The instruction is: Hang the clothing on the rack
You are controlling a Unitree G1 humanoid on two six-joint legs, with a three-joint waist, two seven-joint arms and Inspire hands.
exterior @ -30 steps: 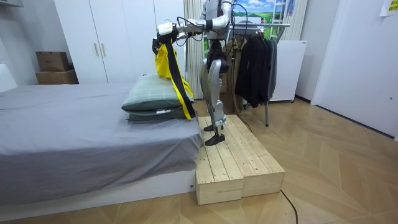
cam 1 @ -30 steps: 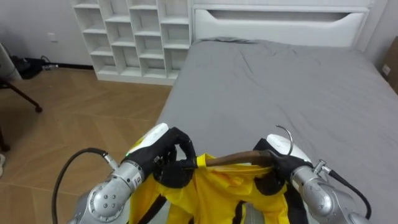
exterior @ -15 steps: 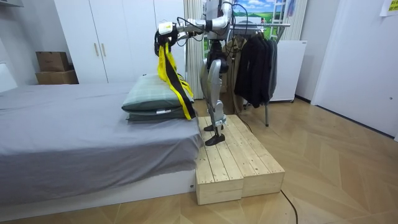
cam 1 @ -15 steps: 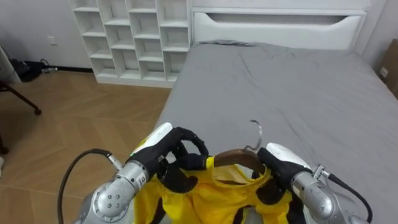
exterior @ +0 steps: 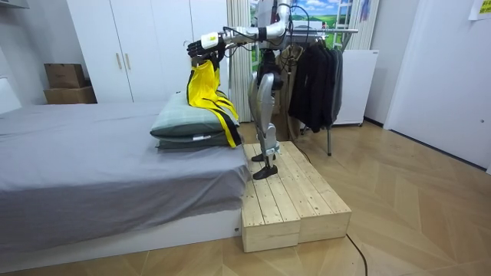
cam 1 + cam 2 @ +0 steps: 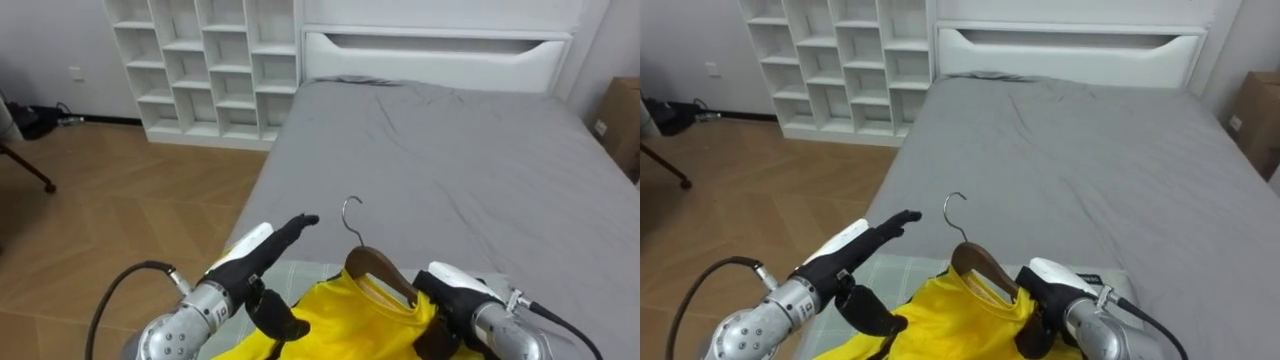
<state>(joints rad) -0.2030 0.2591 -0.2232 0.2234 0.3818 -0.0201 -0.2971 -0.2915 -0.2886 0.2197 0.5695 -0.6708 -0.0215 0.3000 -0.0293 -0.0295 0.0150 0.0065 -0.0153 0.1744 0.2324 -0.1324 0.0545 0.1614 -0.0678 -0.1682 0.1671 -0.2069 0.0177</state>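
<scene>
A yellow garment [image 6: 340,318] with black trim hangs on a brown wooden hanger [image 6: 376,270], whose metal hook [image 6: 350,214] points up. My right hand [image 6: 452,296] is shut on the hanger's right end, against the cloth. To the left of the hanger, my left hand [image 6: 262,256] is open with straight fingers and holds nothing. In the room view I stand on a wooden platform [image 5: 288,201] at the bed's end, arms stretched out, and the yellow garment [image 5: 204,90] dangles over a pillow [image 5: 188,120].
The grey bed [image 6: 440,150] with a white headboard [image 6: 440,52] stretches ahead. A white cubby shelf [image 6: 200,60] stands at the far left beside wooden floor [image 6: 120,200]. Behind me, a clothes rack [image 5: 326,32] carries dark clothes [image 5: 314,73].
My left hand let go of the hanger's left end and straightened its fingers. The hanger tipped, its hook swinging left, and the garment spread wider below it. The right hand kept its grip.
</scene>
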